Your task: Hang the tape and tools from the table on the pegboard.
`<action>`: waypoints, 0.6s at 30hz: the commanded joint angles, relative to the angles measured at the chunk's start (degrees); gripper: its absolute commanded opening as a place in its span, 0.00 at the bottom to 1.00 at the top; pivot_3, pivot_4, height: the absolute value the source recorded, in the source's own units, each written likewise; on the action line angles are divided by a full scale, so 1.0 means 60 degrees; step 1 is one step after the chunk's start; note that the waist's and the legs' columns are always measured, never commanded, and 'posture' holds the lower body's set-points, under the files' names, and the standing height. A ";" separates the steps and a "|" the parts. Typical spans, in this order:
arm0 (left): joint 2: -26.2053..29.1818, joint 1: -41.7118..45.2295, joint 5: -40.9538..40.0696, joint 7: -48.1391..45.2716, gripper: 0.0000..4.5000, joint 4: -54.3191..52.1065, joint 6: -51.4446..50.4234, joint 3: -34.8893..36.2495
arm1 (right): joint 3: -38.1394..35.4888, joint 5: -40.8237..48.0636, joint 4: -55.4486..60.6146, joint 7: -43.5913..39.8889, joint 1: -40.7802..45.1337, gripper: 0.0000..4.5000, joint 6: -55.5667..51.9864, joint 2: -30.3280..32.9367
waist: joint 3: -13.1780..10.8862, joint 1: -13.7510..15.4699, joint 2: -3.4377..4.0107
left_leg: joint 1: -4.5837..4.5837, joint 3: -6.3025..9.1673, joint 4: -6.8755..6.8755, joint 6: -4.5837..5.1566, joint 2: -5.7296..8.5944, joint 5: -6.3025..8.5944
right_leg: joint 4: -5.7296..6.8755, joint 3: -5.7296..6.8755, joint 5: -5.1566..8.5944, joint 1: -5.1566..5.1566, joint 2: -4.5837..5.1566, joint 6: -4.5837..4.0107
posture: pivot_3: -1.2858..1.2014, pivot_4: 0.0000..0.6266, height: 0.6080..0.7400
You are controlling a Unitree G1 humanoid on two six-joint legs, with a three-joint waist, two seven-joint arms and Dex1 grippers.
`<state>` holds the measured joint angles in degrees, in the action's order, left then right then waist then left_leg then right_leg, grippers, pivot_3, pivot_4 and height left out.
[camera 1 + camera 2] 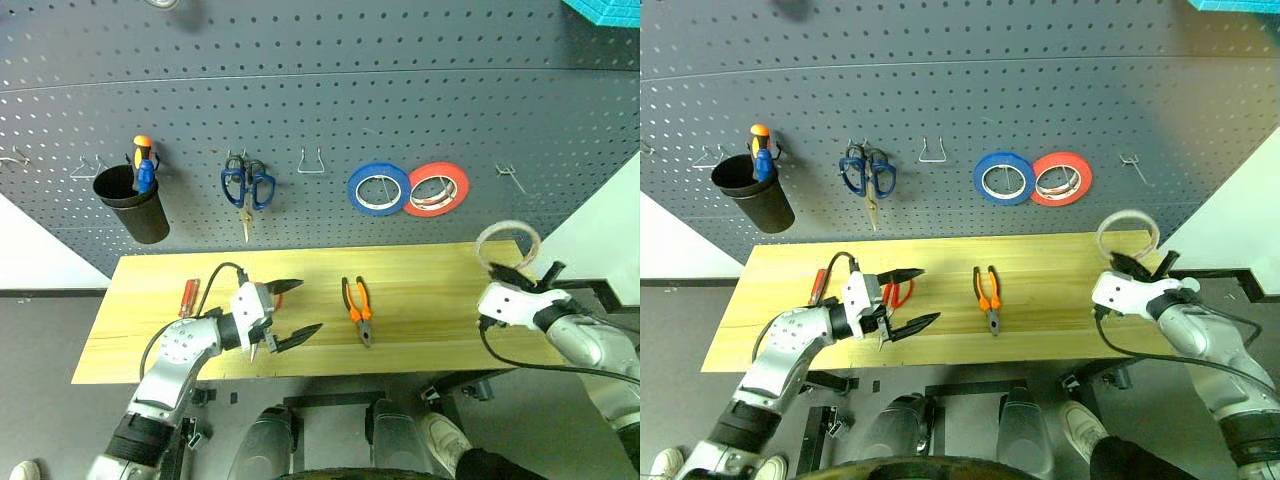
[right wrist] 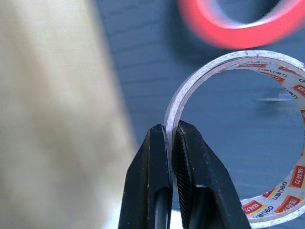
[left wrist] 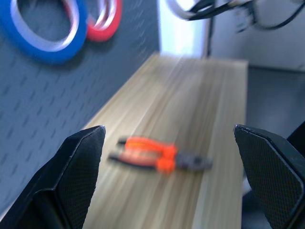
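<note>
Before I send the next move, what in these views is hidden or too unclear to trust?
- Red-handled scissors: head views, mostly hidden behind the left claw; how they lie cannot be told.
- Red-handled screwdriver: head views, tip covered by the left arm.
- Pliers: left wrist view, blurred; jaw position unclear.
- Tape: right wrist view, cut off by the edge; the right claw pinches its wall.
- Free hook: too small to judge its shape.

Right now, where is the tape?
The tape is pinched by its rim in the right gripper, lifted off the table at its right end, in front of the pegboard to the lower right of the red roll.
</note>
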<state>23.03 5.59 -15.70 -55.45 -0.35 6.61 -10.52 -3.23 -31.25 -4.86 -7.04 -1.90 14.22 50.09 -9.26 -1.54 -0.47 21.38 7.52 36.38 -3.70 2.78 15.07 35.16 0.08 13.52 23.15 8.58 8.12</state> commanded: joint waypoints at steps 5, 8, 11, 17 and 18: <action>-0.0656 0.0855 -0.0455 -0.0362 1.00 -0.0192 -0.0298 -0.0319 | 0.0029 -0.0630 -0.0941 0.0825 0.1854 0.01 0.0375 0.0324 | 0.0001 -0.0180 0.0001 | -0.0001 -0.0002 0.0003 0.0002 0.0001 -0.0001 | -0.0005 -0.0001 -0.0022 -0.0008 0.0000 -0.0028 | 0.46 0.18 0.94; -0.0986 0.0988 -0.0530 -0.0400 1.00 -0.0068 -0.0022 -0.0346 | 0.0486 -0.0530 -0.2449 0.0621 0.3053 0.01 0.0737 0.0241 | 0.0003 -0.0213 0.0002 | -0.0003 -0.0003 0.0006 0.0004 0.0001 -0.0001 | -0.0007 -0.0005 -0.0027 -0.0011 -0.0001 -0.0032 | 0.47 0.17 0.94; -0.1288 0.1068 -0.0486 -0.0250 1.00 0.0015 0.0138 -0.0329 | 0.1044 -0.0440 -0.3908 0.0390 0.4040 0.01 0.1368 0.0154 | 0.0004 -0.0195 0.0004 | -0.0003 -0.0004 0.0004 0.0004 0.0002 -0.0002 | -0.0008 -0.0006 -0.0031 -0.0011 -0.0002 -0.0030 | 0.47 0.16 0.94; -0.1703 0.1120 -0.0415 0.0204 1.00 0.0148 0.0407 -0.0142 | 0.1760 -0.0270 -0.6182 0.0166 0.5444 0.07 0.2156 -0.0133 | 0.0005 -0.0181 0.0005 | -0.0001 -0.0005 0.0003 0.0004 0.0007 -0.0002 | -0.0014 -0.0012 -0.0042 -0.0011 0.0000 -0.0010 | 0.48 0.15 0.94; -0.1717 0.1115 -0.0430 0.0238 1.00 0.0144 0.0416 -0.0132 | 0.1790 -0.0201 -0.6367 0.0129 0.5560 0.14 0.2265 -0.0155 | 0.0005 -0.0179 0.0005 | -0.0001 -0.0005 0.0002 0.0004 0.0008 -0.0002 | -0.0014 -0.0012 -0.0042 -0.0011 0.0000 -0.0010 | 0.48 0.15 0.94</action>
<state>12.83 11.73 -17.96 -54.56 1.44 7.96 -12.33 8.05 -34.28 -42.05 -6.22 29.43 26.31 48.86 -9.23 -2.61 -0.44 21.37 7.49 36.39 -3.68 2.83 15.06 35.07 0.00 13.27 23.09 8.58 8.06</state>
